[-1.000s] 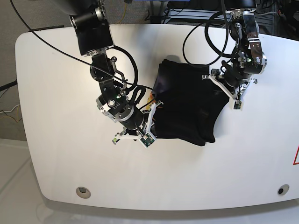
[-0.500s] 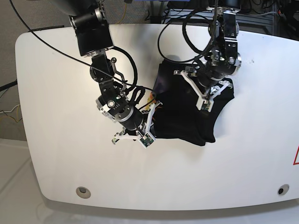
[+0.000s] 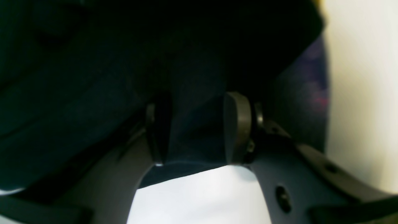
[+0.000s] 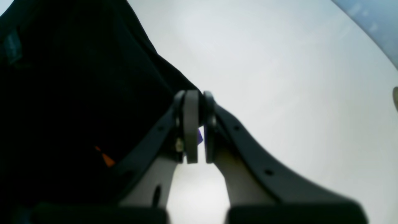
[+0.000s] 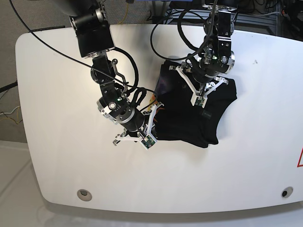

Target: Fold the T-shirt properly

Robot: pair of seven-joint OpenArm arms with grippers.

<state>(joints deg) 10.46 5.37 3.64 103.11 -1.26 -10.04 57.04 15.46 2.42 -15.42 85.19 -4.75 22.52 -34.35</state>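
The shirt (image 5: 189,113) lies half folded and lumpy near the table's (image 5: 57,156) far edge. The left gripper (image 3: 196,130) hovers part open above it; the right gripper (image 4: 197,124) is squeezed shut on its edge. More folding is left.

A white table (image 5: 61,156) bears the bunched black T-shirt (image 5: 184,124).

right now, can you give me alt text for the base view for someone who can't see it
A large black soft fabric T-shirt lies bunched on a white table between two black robot arms. The left gripper is over the shirt's upper middle, while the right gripper is at its left edge, where a bit of orange print shows.
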